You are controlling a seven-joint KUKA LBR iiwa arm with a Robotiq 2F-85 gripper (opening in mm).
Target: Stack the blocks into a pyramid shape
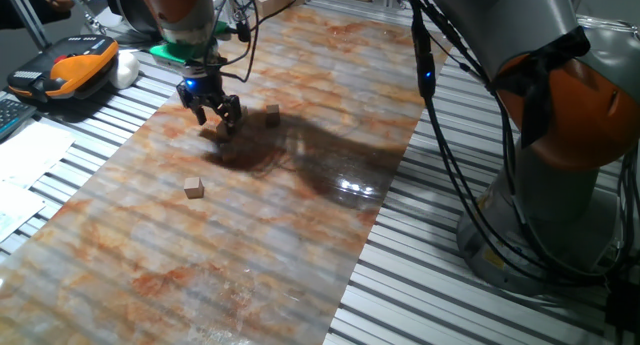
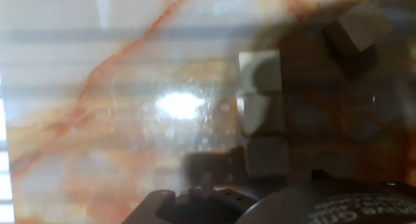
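Marbled tabletop (image 1: 300, 235) carries blocks (image 2: 260, 113) in a row beneath the gripper (image 1: 216, 116); whether its fingers grip anything, I cannot tell.

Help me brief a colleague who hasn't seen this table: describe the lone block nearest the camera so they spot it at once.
Start from the marbled orange-and-white mat that covers the table. The other blocks cluster under the end effector near the far left edge. The lone block sits by itself, nearer the camera, with bare mat all around it.
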